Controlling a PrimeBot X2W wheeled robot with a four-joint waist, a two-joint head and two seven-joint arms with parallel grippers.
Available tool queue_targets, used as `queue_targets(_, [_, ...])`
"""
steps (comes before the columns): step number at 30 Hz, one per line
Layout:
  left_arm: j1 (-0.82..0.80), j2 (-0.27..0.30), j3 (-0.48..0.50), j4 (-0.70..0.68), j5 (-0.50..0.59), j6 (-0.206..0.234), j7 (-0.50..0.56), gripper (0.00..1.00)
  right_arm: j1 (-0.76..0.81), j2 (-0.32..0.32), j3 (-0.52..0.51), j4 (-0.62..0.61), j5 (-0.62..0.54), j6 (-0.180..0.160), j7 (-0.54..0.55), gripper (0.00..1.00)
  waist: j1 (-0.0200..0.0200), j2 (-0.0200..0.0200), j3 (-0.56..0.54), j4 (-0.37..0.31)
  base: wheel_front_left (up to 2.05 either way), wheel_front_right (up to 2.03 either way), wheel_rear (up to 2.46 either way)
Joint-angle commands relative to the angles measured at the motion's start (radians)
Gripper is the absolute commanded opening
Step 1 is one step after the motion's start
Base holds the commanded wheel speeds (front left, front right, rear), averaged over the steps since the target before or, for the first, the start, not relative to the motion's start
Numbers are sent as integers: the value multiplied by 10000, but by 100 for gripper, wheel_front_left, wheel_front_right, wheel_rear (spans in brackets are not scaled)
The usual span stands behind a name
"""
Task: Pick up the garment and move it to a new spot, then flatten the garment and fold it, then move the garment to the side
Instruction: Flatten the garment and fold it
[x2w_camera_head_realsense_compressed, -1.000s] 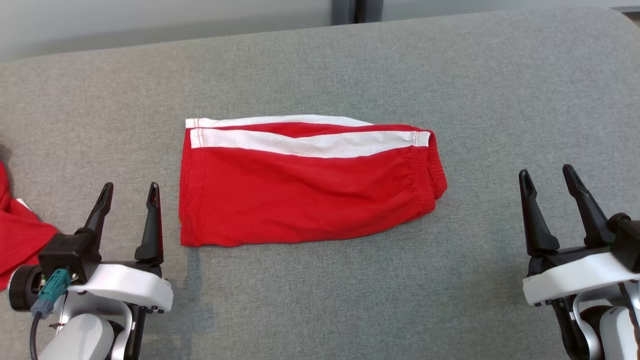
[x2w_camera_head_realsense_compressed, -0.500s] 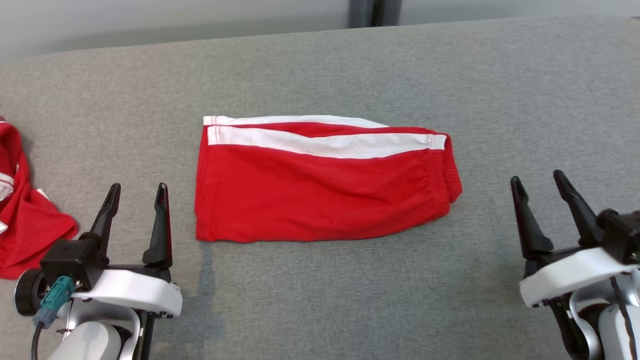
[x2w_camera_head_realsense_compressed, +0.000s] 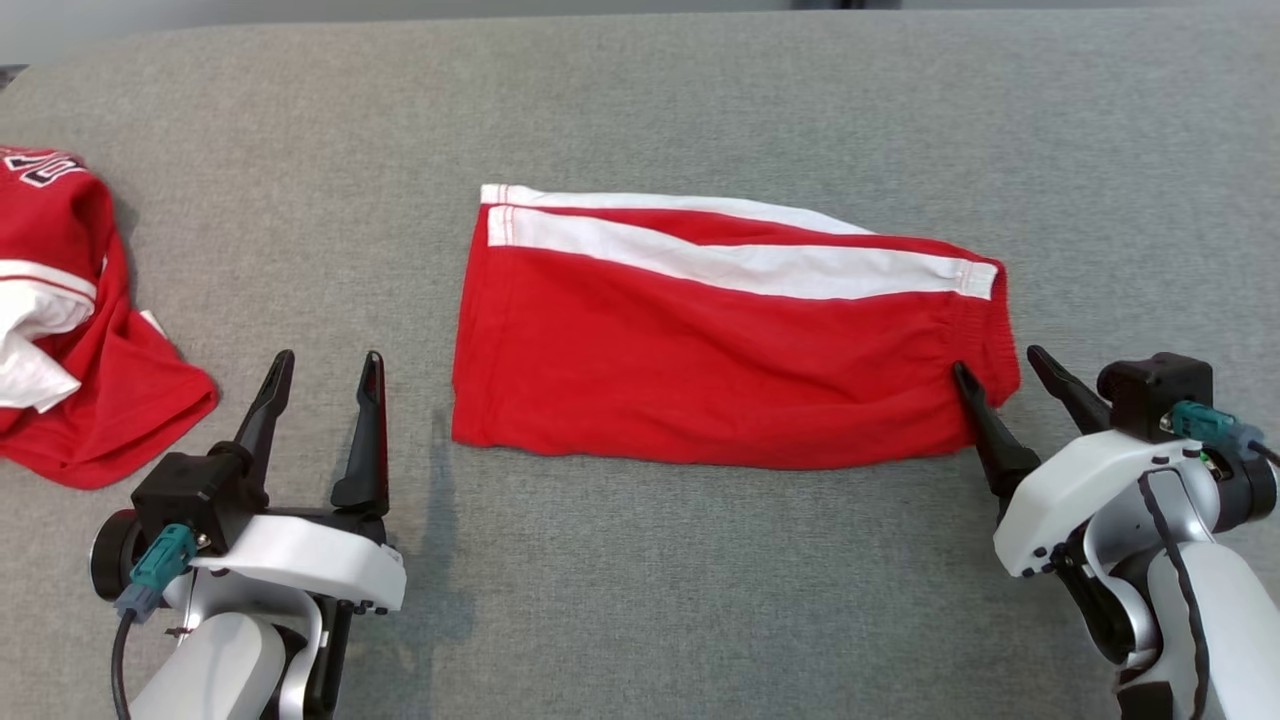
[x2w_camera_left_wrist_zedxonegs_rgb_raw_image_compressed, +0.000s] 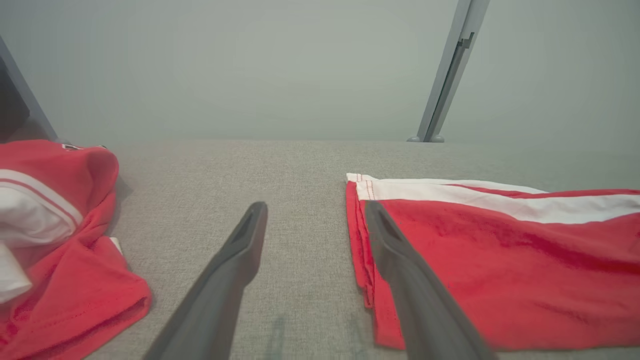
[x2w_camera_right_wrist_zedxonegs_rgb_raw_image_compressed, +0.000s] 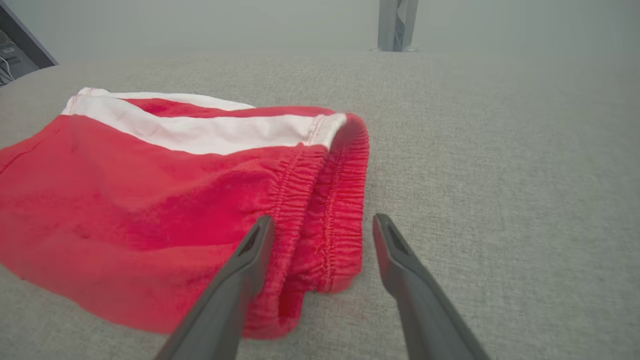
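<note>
At the far left of the grey surface (x2w_camera_head_realsense_compressed: 700, 100), the jersey (x2w_camera_head_realsense_compressed: 70, 330) lies crumpled, with a white sleeve and striped trim bunched and part of its lettering showing at the top. The jersey's flattening and folding are therefore judged not yet begun. At centre, well apart from the jersey, lie red shorts (x2w_camera_head_realsense_compressed: 720, 350) with a white side stripe, folded flat. Between the two pieces hovers the left gripper (x2w_camera_head_realsense_compressed: 329, 356), fingers spread and empty, nearer the shorts. At the shorts' other end the right gripper (x2w_camera_head_realsense_compressed: 998, 359), likewise spread and holding nothing, points at the elastic waistband (x2w_camera_right_wrist_zedxonegs_rgb_raw_image_compressed: 325, 200), with one finger over the cloth and one past its end — a stance suggesting a pinch on that edge. Whether it touches the cloth cannot be told. Both pieces rest directly on the surface, in no bin or tray.
</note>
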Motion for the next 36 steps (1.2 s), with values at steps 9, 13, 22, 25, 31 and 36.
queue_targets(9, [-439,-231,14,402,-22,-242,-195,100,-595,-48,-20,1525,432,-1,71,100,0,-1,330,251,0,0,0])
queue_targets(13, [-563,-252,40,442,50,-256,-253,100,-749,3,415,1885,896,1,67,40,0,-1,429,219,0,0,0])
queue_targets(22, [-547,-219,189,490,-70,-246,-264,100,-871,-343,338,1857,1736,-14,-224,0,0,-1,537,-89,0,0,0])
queue_targets(25, [-504,-178,240,470,-68,-171,-280,100,-560,-612,-45,1689,1967,-14,-260,0,0,-1,501,-230,0,0,0])
queue_targets(31, [-439,-67,285,335,-23,-85,-265,100,22,-1054,-1208,1305,2334,-5,-102,0,0,-1,429,-526,0,0,0])
queue_targets(36, [-401,-8,268,224,-33,-43,-191,100,-61,-714,-1212,512,3034,1,328,0,0,-1,354,-784,0,0,0])
